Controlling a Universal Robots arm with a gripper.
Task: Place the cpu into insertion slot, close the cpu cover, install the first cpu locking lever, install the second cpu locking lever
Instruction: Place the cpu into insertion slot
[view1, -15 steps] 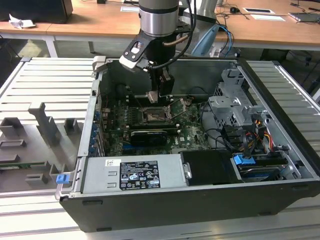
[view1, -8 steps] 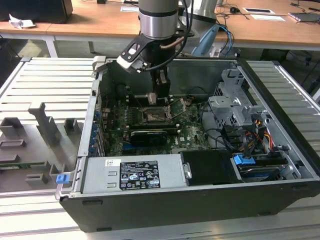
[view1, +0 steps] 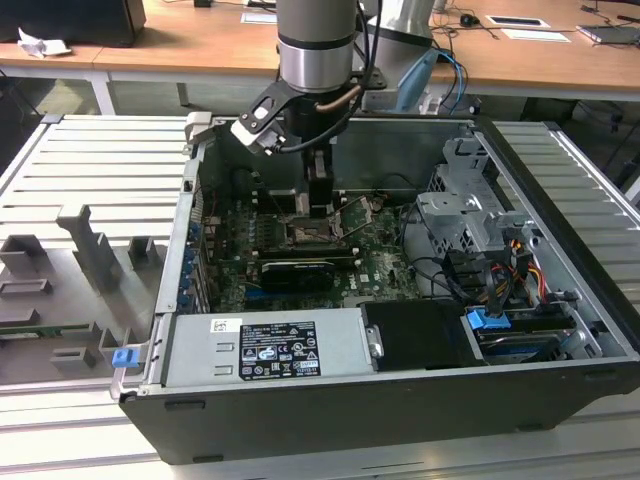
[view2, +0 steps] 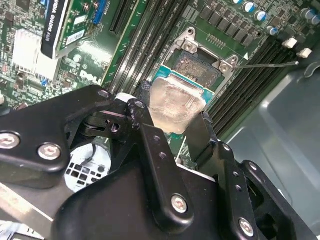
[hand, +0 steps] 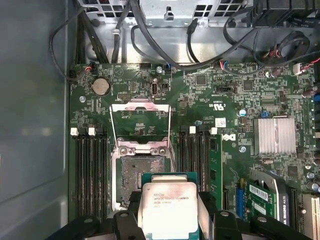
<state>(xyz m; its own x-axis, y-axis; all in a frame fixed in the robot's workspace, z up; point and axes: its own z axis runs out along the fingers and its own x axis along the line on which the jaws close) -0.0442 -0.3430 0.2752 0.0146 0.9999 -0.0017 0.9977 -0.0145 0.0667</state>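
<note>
Cpu (hand: 167, 212) gripped in claw (view2: 174, 110), above empty socket (hand: 134, 175) inside case (view1: 300, 410).

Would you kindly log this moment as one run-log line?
gripper: shut on cpu | cpu: near socket, not seated | cpu cover: open

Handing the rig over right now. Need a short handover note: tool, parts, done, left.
Tool: shut on the cpu, gripped at its edges, metal top showing.
Socket: empty; the cpu is held partly over it, not seated.
cpu cover: open, swung off the socket.
Lever: released.
Done: cpu picked up and brought to the socket.
Left: seat the cpu, close the cover, lock both levers.
</note>
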